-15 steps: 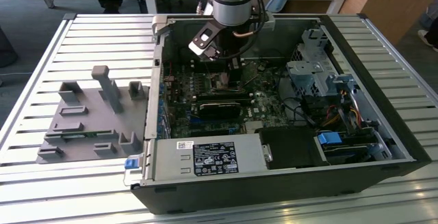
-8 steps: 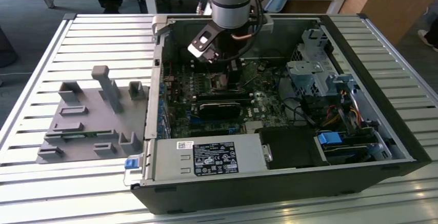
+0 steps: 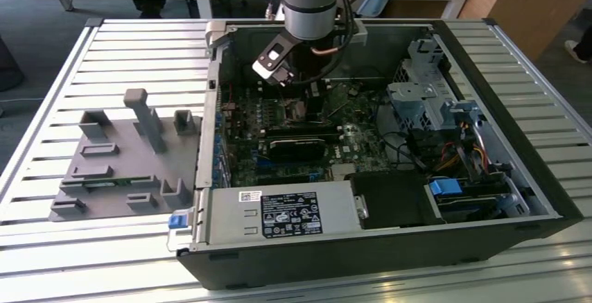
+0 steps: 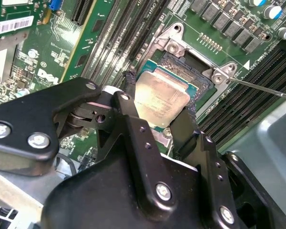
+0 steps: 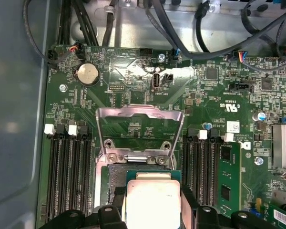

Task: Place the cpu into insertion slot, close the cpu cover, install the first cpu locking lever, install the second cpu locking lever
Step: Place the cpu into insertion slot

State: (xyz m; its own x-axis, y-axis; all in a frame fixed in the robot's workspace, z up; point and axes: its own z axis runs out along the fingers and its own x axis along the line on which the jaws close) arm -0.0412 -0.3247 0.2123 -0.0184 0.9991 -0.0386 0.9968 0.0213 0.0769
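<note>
In both wrist views my gripper [image 4: 161,98] is shut on the cpu [image 4: 157,95], a flat square chip with a pale silver top. One black fingertip [image 4: 130,80] presses each of two opposite edges. The chip sits low over the insertion slot [image 4: 200,71], whose dark centre and silvery rim show around it on the green board. In the first wrist view the cpu [image 5: 152,198] lies between the fingers [image 5: 110,212], with the insertion slot [image 5: 115,177] just beyond it. The cpu cover [image 5: 139,113], a thin silvery frame, stands swung open behind the slot. A thin lever rod [image 4: 262,89] juts out beside the socket.
The arm reaches into an open computer case [image 3: 518,199] on a slatted table. Black memory slots [image 5: 69,176] flank the socket, with a green memory module [image 5: 226,179] on one side. Cables [image 5: 190,28] hang by the board's edge. A grey fixture [image 3: 120,157] sits at the exterior view's left.
</note>
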